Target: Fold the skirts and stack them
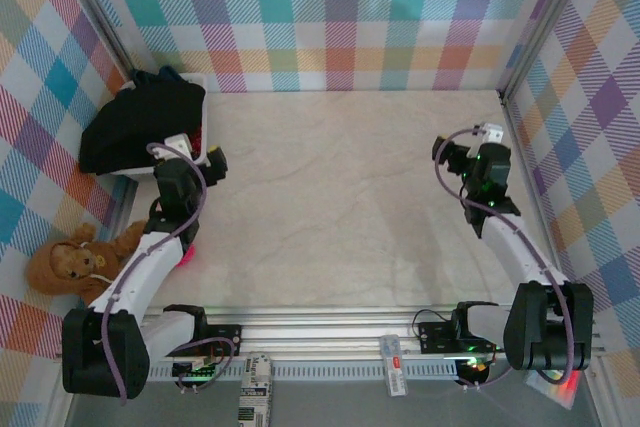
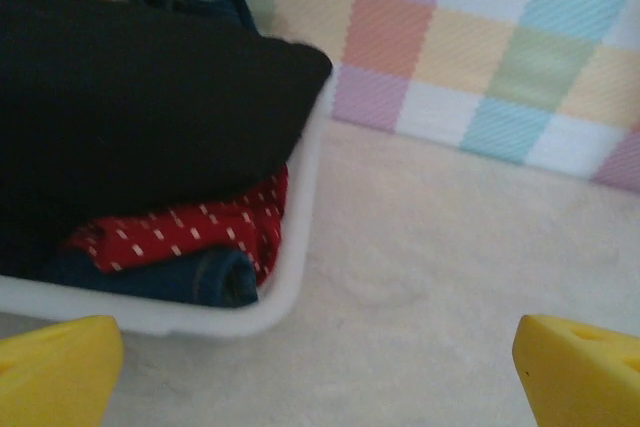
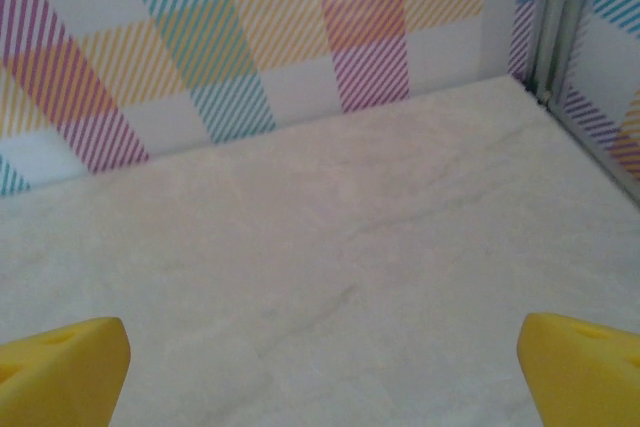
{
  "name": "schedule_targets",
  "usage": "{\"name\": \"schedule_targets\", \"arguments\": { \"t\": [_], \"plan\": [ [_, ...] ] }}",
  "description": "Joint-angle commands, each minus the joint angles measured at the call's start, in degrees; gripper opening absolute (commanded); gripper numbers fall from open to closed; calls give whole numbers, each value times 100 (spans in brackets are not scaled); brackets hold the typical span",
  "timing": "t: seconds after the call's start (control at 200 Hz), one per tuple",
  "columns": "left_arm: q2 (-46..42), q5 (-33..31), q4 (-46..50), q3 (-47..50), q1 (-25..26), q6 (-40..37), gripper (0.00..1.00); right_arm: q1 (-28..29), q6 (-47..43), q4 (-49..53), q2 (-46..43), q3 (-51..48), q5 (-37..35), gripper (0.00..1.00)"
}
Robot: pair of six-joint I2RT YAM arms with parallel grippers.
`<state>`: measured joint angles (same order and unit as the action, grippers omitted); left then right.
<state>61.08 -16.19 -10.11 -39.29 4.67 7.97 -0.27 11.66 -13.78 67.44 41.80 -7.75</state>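
At the far left of the top view, a brown plush toy (image 1: 68,265) sits against the checked wall, just beside my left arm. Above it, in the upper left, the white basket (image 1: 208,107) holds the skirts, and the black skirt (image 1: 140,127) lies on top and spills over the rim.

My left wrist camera shows the pile from the side, in the left half of the frame. There are 3 layers inside the basket's wall: the black skirt uppermost, the red dotted skirt (image 2: 190,232) under it, and a dark blue denim skirt (image 2: 160,277) at the bottom. My left gripper (image 1: 197,153) hangs just beside the basket's near corner, its 2 yellow fingers (image 2: 55,372) spread wide with nothing between them.

The pale table (image 1: 340,197) stretches across the middle. At the right, my right gripper (image 1: 468,139) is over bare table near the right wall, also spread wide and holding nothing.
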Motion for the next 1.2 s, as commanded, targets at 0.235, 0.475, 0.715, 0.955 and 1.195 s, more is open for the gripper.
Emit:
{"name": "schedule_targets", "arguments": {
  "t": [0.235,0.475,0.715,0.955,1.195],
  "plan": [
    [2371,-668,4157,-3728,-605,1291,100,71,609,974,-12,599,-490,99],
    [4191,-194,5193,-5815,-1204,1117,100,62,961,1035,-91,591,-1087,99],
    [5490,474,5490,-6943,-1713,1224,93,10,1099,1504,-81,727,-1232,99],
    [5592,1809,5056,-7226,-1803,1310,10,-8,900,1525,-230,657,-486,99],
    [4491,1968,4495,-6697,-1241,1027,0,-8,1165,1839,-174,752,211,99]
  ]
}}
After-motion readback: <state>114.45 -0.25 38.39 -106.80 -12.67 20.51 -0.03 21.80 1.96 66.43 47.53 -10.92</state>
